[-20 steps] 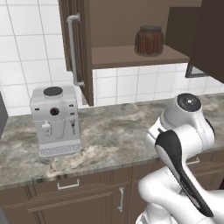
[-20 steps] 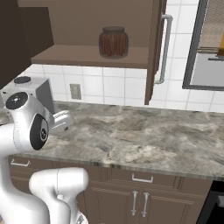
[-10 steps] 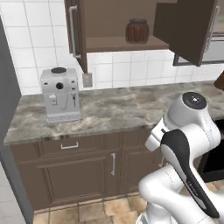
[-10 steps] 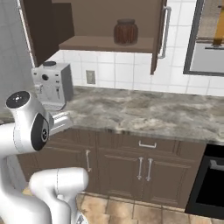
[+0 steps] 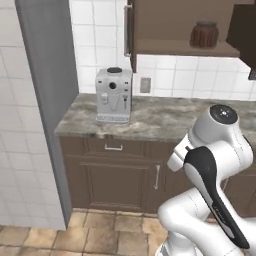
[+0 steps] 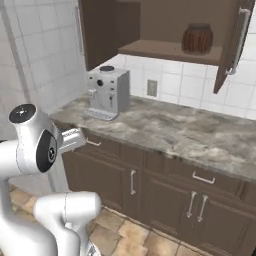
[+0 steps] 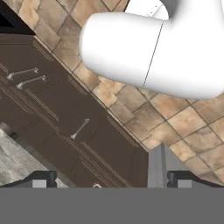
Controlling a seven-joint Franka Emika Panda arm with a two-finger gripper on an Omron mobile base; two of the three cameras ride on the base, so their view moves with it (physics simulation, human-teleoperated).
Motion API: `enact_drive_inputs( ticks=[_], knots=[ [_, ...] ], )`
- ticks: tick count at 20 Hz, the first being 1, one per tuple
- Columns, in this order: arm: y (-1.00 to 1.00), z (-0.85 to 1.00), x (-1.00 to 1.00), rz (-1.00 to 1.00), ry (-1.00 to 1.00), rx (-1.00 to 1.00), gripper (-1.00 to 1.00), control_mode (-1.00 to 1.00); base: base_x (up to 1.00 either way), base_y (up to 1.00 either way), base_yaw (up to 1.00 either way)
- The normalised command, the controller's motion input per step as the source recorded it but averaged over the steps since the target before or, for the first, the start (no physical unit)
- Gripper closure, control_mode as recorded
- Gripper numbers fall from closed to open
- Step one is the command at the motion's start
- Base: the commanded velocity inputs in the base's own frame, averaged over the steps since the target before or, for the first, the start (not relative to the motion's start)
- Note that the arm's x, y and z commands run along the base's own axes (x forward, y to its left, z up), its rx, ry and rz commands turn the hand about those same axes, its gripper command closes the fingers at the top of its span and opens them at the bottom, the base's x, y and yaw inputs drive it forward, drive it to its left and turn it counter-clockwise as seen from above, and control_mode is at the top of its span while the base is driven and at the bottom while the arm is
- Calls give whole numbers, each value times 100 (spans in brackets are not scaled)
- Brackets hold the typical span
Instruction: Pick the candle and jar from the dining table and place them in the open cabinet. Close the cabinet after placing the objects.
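Up on the wall, the cabinet (image 5: 185, 30) stands open with the jar (image 5: 204, 34) on its shelf, and below to the left a white coffee machine (image 5: 114, 95) sits on the marble counter (image 5: 150, 117); the right base view adds the cabinet's right door (image 6: 235, 45) swung out with its silver bar handle. Down at the hand view, the gripper (image 7: 111, 178) has its fingers spread wide with nothing between them, over dark cupboard fronts (image 7: 65, 127) and tiled floor (image 7: 175, 118).
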Motion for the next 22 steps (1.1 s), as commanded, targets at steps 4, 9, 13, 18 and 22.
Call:
enact_drive_inputs(
  ticks=[4, 9, 13, 18, 22],
  knots=[
    [0, 0, 0, 0, 0, 0, -100, 100, -72, -27, 69],
    [0, 0, 0, 0, 0, 0, -100, 100, -79, -25, 69],
    [0, 0, 0, 0, 0, 0, -100, 100, -74, -19, 68],
    [0, 0, 0, 0, 0, 0, -100, 100, -61, -13, 65],
    [0, 0, 0, 0, 0, 0, -100, 100, -49, -8, 58]
  ],
)
